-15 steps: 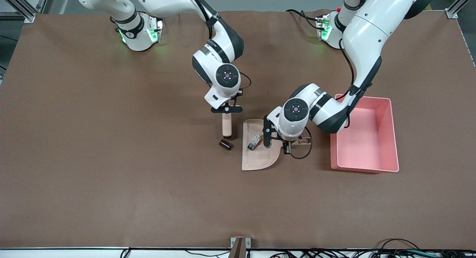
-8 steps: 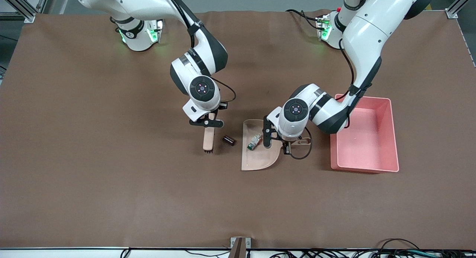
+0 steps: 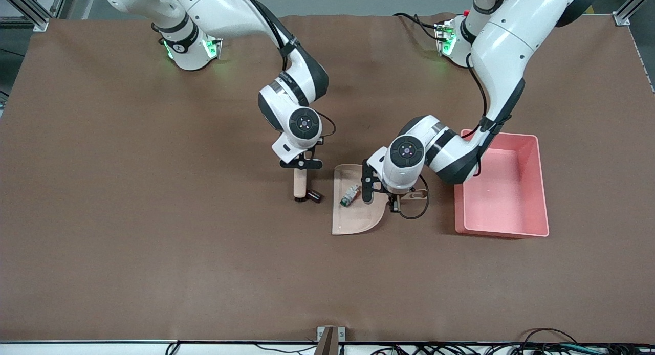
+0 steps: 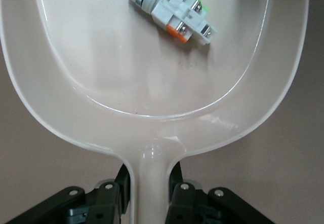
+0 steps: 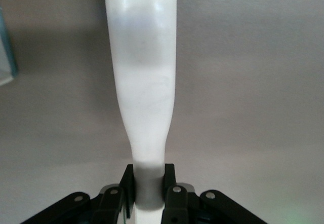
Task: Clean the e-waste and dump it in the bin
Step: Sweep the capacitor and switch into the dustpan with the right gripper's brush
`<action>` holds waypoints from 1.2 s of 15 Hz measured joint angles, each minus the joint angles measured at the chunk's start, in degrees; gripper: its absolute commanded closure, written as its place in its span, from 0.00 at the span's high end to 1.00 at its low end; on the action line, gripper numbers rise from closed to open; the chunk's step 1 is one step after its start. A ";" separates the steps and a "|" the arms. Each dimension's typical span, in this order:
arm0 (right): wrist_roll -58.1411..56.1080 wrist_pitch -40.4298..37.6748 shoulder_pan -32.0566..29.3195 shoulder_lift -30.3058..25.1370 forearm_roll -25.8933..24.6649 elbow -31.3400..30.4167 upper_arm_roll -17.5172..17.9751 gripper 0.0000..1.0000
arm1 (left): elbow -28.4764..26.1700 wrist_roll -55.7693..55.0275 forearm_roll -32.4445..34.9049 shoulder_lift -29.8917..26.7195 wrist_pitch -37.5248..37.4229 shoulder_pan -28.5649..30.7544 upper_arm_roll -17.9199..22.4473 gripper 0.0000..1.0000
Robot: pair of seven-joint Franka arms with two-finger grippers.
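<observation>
Clamping the brush (image 3: 299, 185) handle, the right gripper (image 3: 301, 164) stood just above the small black block (image 3: 313, 196), which touched the brush tip. The left gripper (image 3: 393, 197) gripped the dustpan (image 3: 353, 219) handle; the white cylinder (image 3: 349, 195) lay inside the pan, beside the pink bin (image 3: 501, 229).

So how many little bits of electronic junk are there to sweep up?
2. The white cylinder already lies in the dustpan. The small black block sits on the table beside the pan's open edge, at the brush tip. None seem hidden.
</observation>
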 measured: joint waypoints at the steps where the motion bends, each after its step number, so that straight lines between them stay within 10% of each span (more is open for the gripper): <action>1: 0.02 0.66 -0.03 0.07 0.17 0.04 -0.03 0.00 | 0.00 0.01 0.00 0.00 0.00 0.00 0.00 0.01; 18: 2.19 -1.92 -0.05 9.86 17.17 19.41 6.11 0.00 | 0.10 0.41 0.00 0.09 0.00 0.38 0.02 0.01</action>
